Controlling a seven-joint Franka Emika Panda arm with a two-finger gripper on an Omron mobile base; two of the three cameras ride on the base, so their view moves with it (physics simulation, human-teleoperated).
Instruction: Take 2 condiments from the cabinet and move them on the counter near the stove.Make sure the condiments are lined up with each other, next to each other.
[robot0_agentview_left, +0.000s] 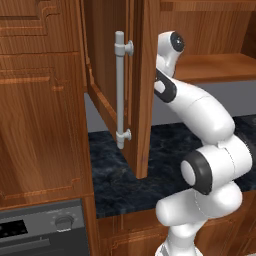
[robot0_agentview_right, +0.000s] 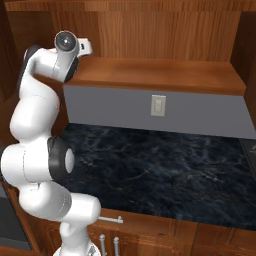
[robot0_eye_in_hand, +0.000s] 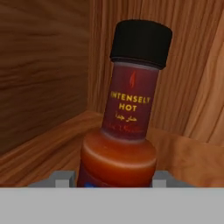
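Observation:
A dark red sauce bottle (robot0_eye_in_hand: 127, 113) with a black cap and an "Intensely Hot" label stands on the plank shelf in a back corner of the reddish-brown wall cabinet (robot0_eye_in_hand: 39, 87). My gripper (robot0_eye_in_hand: 111, 178) is low around its body, one grey fingertip (robot0_eye_in_hand: 63, 178) on each side against the glass, shut on it. In the left base view the arm reaches past the open cabinet door (robot0_agentview_left: 142, 100), which hides the hand. In the right base view the wrist (robot0_agentview_right: 75, 47) enters the cabinet at the upper left. A thin dark edge (robot0_agentview_right: 250, 152) at the far right may be the stove.
The open door's long grey bar handle (robot0_agentview_left: 120, 90) hangs over the dark marbled counter (robot0_agentview_right: 160, 170). A bare shelf (robot0_agentview_right: 160, 75) runs to the right above a grey backsplash with a wall outlet (robot0_agentview_right: 158, 105). A black-fronted appliance (robot0_agentview_left: 40, 230) sits low on the left.

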